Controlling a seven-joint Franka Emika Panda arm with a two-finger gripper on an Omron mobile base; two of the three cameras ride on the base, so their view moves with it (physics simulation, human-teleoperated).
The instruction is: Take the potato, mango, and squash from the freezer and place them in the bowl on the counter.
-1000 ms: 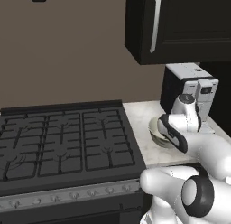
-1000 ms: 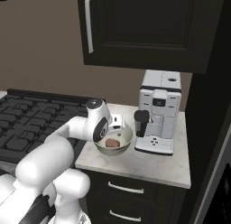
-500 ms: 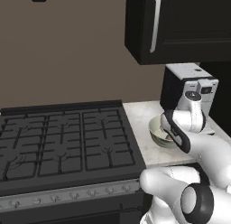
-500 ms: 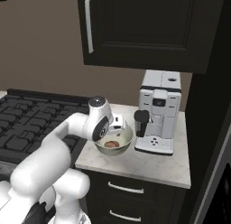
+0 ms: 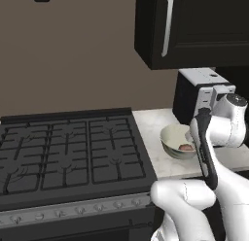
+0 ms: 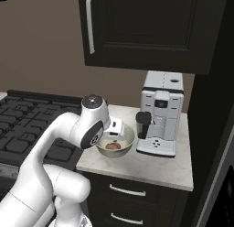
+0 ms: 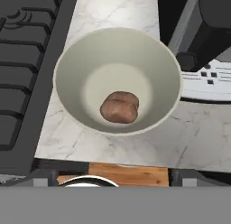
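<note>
One bowl (image 7: 118, 81), cream-white, sits on the counter (image 7: 194, 137) between the gas stove (image 7: 27, 60) and the coffee machine (image 6: 161, 116). It's near the stove edge and just beside the machine's base.

One item is in the bowl: a brown lumpy potato (image 7: 119, 107), resting at the bottom, slightly off centre. It also shows as a small brown patch in the left base view (image 5: 186, 147) and the right base view (image 6: 112, 147).

Other counts: one coffee machine, one stove, one black wall cabinet (image 6: 146, 29) with one silver bar handle (image 6: 90, 25), and two drawer handles (image 6: 124, 190) under the counter in the right base view.

The gripper sits above the bowl, looking straight down into it. Finger tips are visible at the hand view's bottom edge, wide apart, so the jaws are open, though the arm's own links cover the hand in both base views. Nothing can be seen held in them.

Cut off or hidden:
- The arm covers the bowl's left side in the right base view and its right side in the left base view.
- The coffee machine is cropped at the top right of the hand view.
- A wooden strip (image 7: 128, 174) at the hand view's bottom edge can't be identified.
</note>
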